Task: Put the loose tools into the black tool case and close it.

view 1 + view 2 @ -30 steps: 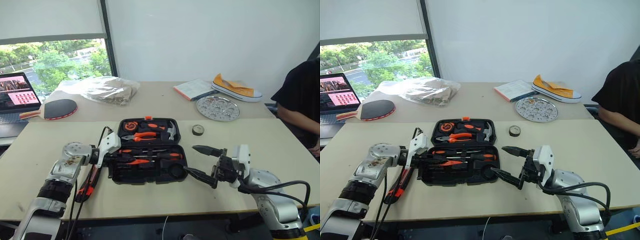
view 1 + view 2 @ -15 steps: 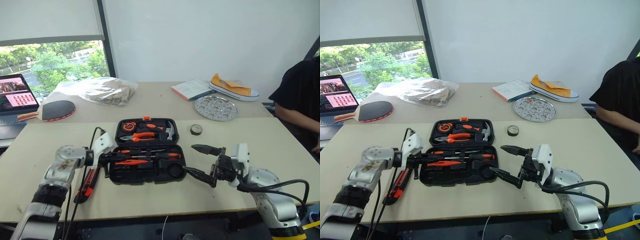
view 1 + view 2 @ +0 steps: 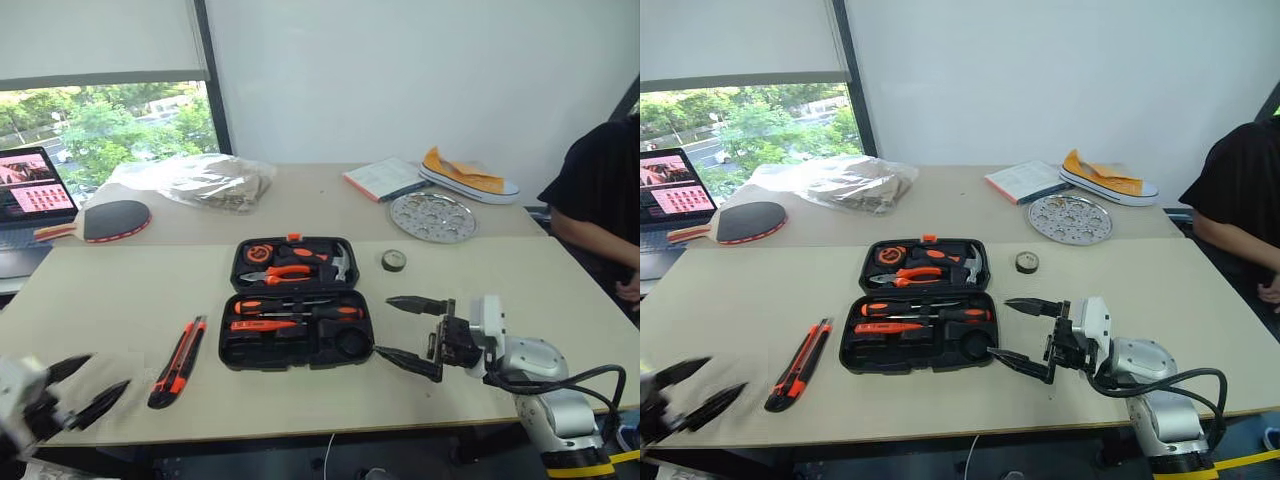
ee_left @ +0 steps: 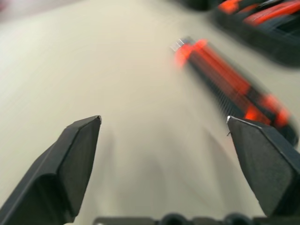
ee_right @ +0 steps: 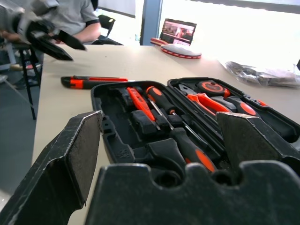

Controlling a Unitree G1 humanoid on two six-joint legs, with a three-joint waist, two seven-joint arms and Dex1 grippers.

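The near table (image 3: 120,290) is light tan. The open black tool case (image 3: 296,315) lies in its middle. A long orange-and-black knife (image 3: 178,362) lies near the front edge, left of the case. A small dark tape roll (image 3: 395,261) sits toward the back edge. The far table (image 3: 310,205) holds a paddle (image 3: 112,219), a plastic bag (image 3: 200,180), a book (image 3: 385,178), a shoe (image 3: 470,175), a round metal plate (image 3: 434,216) and a laptop (image 3: 30,200) at its left edge.

Utility knife (image 3: 178,362) left of open tool case (image 3: 296,316); tape roll (image 3: 394,261) right-behind case; screwdrivers (image 3: 298,306) apparently inside
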